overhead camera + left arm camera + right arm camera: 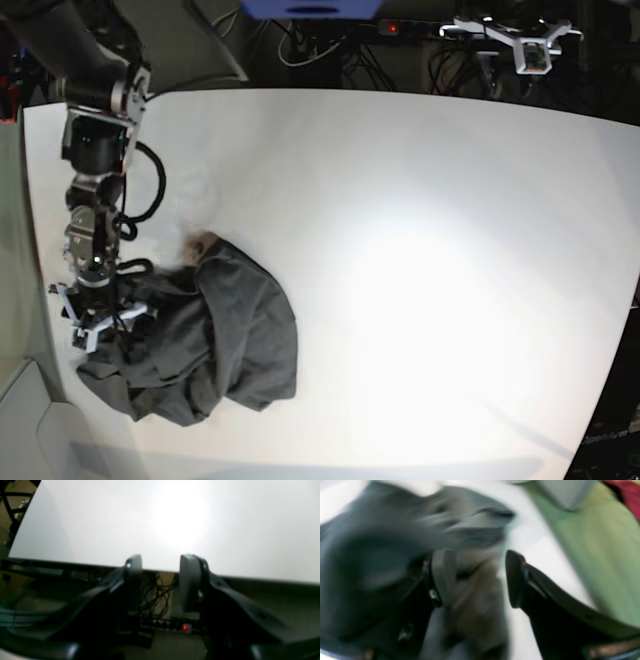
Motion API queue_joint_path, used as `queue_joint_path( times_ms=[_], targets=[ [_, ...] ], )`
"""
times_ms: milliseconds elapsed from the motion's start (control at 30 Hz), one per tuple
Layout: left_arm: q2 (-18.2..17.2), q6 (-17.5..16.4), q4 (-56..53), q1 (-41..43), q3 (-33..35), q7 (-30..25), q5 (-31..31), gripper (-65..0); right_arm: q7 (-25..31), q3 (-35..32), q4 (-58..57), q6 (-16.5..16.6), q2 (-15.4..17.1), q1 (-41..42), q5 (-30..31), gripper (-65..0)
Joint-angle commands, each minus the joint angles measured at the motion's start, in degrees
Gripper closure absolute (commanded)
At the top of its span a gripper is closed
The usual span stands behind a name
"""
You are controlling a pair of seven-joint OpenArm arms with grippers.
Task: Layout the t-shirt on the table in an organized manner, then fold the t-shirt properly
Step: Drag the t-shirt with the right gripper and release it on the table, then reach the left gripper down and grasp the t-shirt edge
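Note:
The dark grey t-shirt [230, 340] lies crumpled in a heap near the front left corner of the white table [420, 250]. My right gripper [95, 325] hangs over the heap's left edge. In the right wrist view its jaws stand apart, and the blurred t-shirt [395, 530] fills the left of that view and reaches into the gap beside the left finger [443, 575]. White table [540, 550] shows by the other finger. My left gripper [522, 45] hovers beyond the table's far edge. In its own view the left gripper [161, 565] is open with nothing between the fingers, facing the bare table [175, 517].
Black cables [155, 592] and a power strip with a red light [185, 627] lie on the floor below the left gripper. The table's left edge runs close to the right gripper, with green floor [607, 555] past it.

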Motion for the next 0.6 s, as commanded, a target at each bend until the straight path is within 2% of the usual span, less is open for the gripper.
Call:
queue_joint_path(
  times_ms=[0,133,433,567],
  targets=[
    [-0.30,0.25,0.95,0.96,0.03,-1.10,0.01,-24.2,2.18,0.02,4.21,0.47,-0.04,0.26,0.25,-33.4],
    [-0.57,0.25,1.30,-0.36,3.64,-1.19,0.01,-24.2,-0.99,0.02,16.78,0.64,-1.19,-7.30,0.07,-33.5],
    [-0.83,0.69,1.04,-12.76,22.19,-0.31,0.36,-24.3,-11.10,0.20,38.58,0.64,-3.21,-18.29,0.25,-33.5],
    [0.05,0.87,0.69,-23.75,28.52,9.89,-0.08,-24.3,-15.23,0.37,45.62,0.64,-3.73,-22.69,0.25,-33.5]
  ],
)
